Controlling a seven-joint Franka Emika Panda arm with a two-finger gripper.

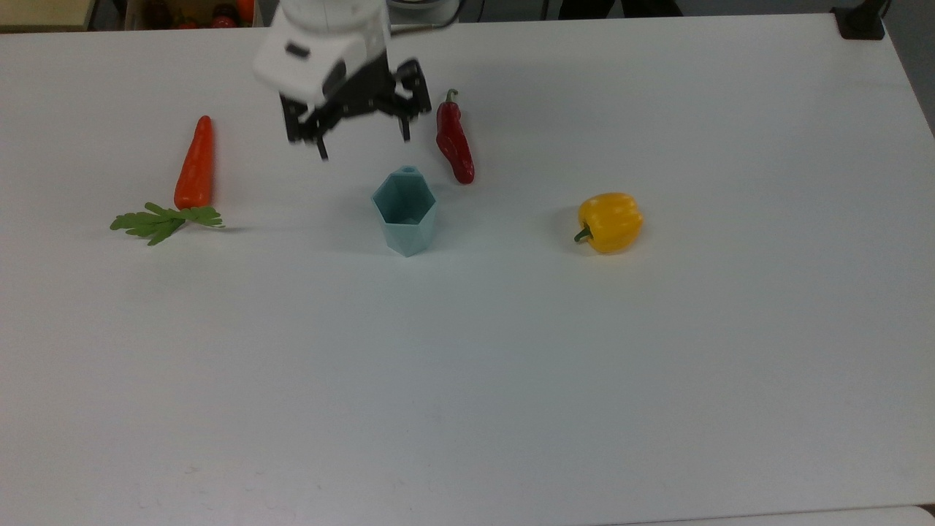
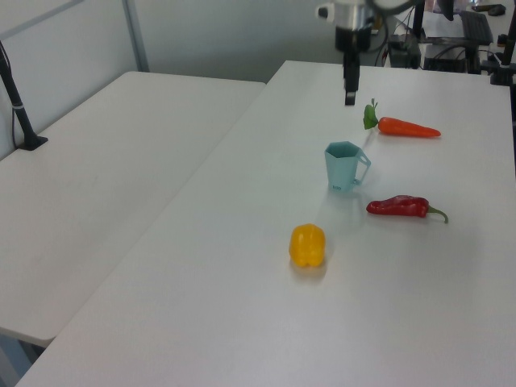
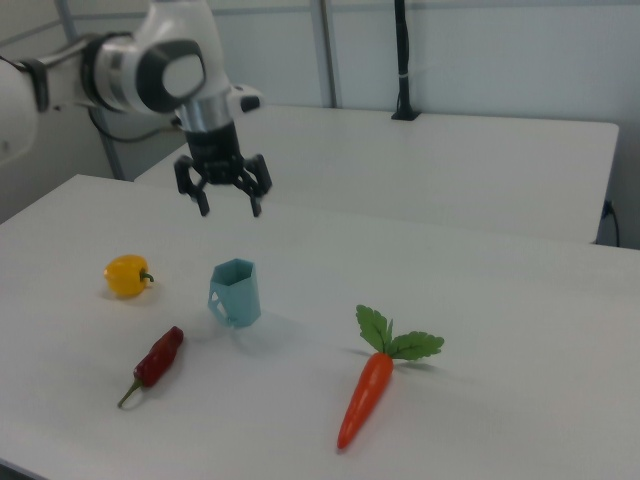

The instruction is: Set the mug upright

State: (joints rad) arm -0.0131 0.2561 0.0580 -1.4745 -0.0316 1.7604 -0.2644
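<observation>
So the mug (image 1: 404,212) is sitting upright on the white table (image 1: 511,365), open end up, and you can look straight down into the hexagonal rim in the top view. Its little handle (image 2: 364,169) sticks out toward the left view's right, on the side facing the red chili (image 2: 401,206).

The gripper (image 1: 363,145) is up in the air, well clear of the mug and not touching it. In the right view it hangs (image 3: 228,204) above the mug (image 3: 235,292) and a bit toward the right view's left, with plain daylight between the fingertips and the rim. In the top view it sits up-screen of the mug and slightly to the top view's left. The fingers are spread wide apart and there's nothing between them, totally empty. In the left view the gripper (image 2: 351,97) reads as one dark column high above the table, farther back than the mug (image 2: 344,166).

Other stuff around: the yellow pepper (image 1: 610,221) is off to the top view's right of the mug, well apart. The red chili lies near the mug's upper right in the top view, close but not touching. The carrot (image 1: 195,164), leafy green top and all, is off on the top view's left, well apart from the mug.
</observation>
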